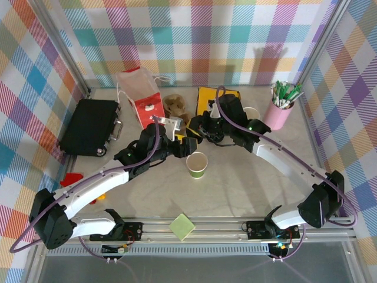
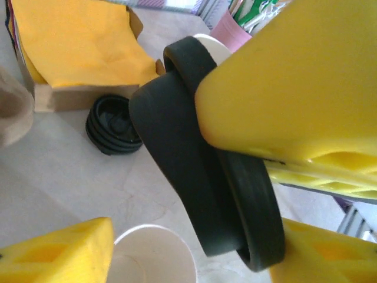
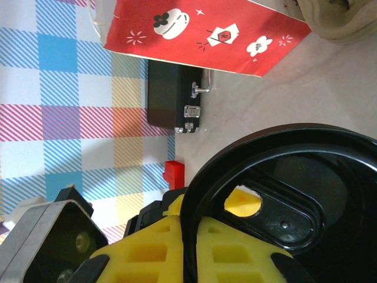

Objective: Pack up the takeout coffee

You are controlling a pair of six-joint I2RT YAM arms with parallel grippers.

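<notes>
The takeout coffee's green paper cup (image 1: 197,165) stands lidless at the table's middle; its cream inside (image 2: 150,259) shows in the left wrist view. Its round black lid (image 3: 277,194) is held on edge just above and behind the cup, with my right gripper (image 3: 191,236) shut on the rim. The same lid (image 2: 203,177) hangs between the wide-apart fingers of my left gripper (image 2: 188,250), which is open. In the top view the left gripper (image 1: 187,144) and right gripper (image 1: 199,132) meet nose to nose. The red paper bag (image 1: 141,97) stands at the back left.
A stack of spare black lids (image 2: 112,125) lies beside the box of yellow napkins (image 1: 213,97). A black case (image 1: 89,127) sits at the left and a pink cup of pens (image 1: 281,106) at the back right. A green notepad (image 1: 182,226) lies near the front edge.
</notes>
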